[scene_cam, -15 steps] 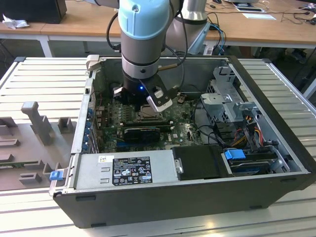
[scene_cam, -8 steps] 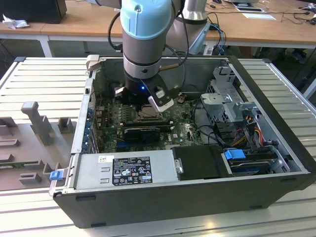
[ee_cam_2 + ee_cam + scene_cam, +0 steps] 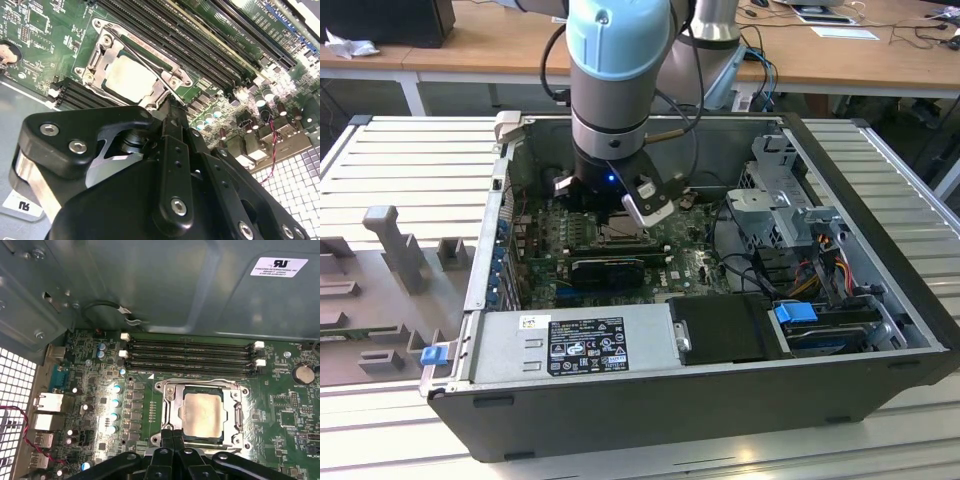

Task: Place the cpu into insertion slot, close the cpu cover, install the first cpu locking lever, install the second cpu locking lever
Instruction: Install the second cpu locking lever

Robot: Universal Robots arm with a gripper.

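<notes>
Exterior view: arm reaches down into the open computer case, which lies on a slatted metal desk; wooden benches stand behind. Second wrist view: end effector, fingers pressed together and holding nothing, sits at the socket's edge beside a thin wire lever. First wrist view: cpu seated in the insertion slot, cpu cover down around it. Judged: lever-locking step in hand; it calls for a careful hooking push.

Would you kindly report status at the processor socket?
Black tool shut, at socket edge. Pale silvery square cpu seated. Silvery metal cpu cover down over it. Nothing in the way.
</notes>
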